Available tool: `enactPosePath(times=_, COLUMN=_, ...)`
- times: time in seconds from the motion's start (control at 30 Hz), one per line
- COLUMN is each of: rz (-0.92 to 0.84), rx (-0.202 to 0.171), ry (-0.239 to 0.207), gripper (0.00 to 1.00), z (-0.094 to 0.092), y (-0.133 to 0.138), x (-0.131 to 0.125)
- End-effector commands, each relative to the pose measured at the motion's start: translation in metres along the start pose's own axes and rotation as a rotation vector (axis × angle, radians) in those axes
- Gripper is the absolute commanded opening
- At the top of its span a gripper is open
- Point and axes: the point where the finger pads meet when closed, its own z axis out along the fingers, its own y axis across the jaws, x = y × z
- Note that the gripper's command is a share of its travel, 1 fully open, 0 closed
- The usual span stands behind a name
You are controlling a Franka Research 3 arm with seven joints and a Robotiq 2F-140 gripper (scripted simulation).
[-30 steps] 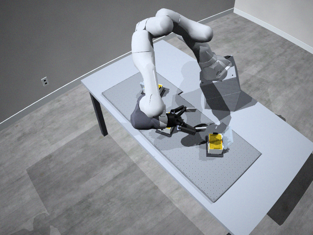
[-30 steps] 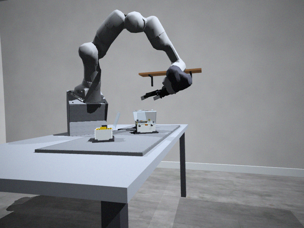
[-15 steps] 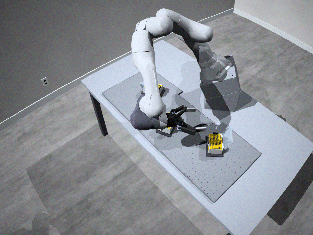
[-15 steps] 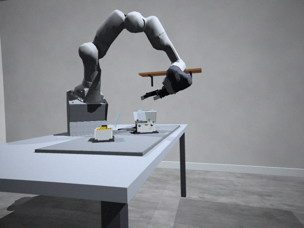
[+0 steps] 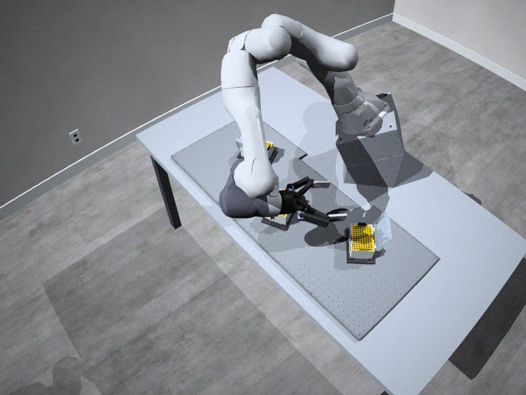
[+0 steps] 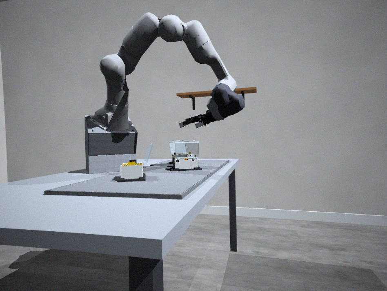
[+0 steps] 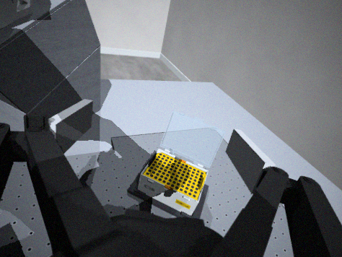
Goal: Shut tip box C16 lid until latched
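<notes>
Three tip boxes [image 5: 361,243] sit in a row on the breadboard [image 5: 340,297].

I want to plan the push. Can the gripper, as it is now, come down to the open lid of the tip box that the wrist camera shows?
Probably yes. The gripper hangs open, holding nothing, well above the boards. Nothing stands between it and the clear lid of that tip box, which stands upright and apart from the other boxes.

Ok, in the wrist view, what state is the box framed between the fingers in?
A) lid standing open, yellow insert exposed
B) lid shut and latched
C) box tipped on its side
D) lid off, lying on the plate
A: the clear lid stands raised behind the tip box, leaving the yellow insert uncovered.
</notes>
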Motion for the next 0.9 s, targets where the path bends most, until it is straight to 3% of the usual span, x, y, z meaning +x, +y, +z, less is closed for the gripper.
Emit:
enactPosePath(times=0.0, rz=0.004, rx=0.001, ry=0.006, gripper=1.00, z=0.001, y=0.000, x=0.003)
enactPosePath(times=0.3, rz=0.004, rx=0.001, ry=0.006, gripper=1.00, z=0.001, y=0.000, x=0.003)
enactPosePath(times=0.87, rz=0.004, rx=0.001, ry=0.006, gripper=1.00, z=0.021, y=0.000, x=-0.070)
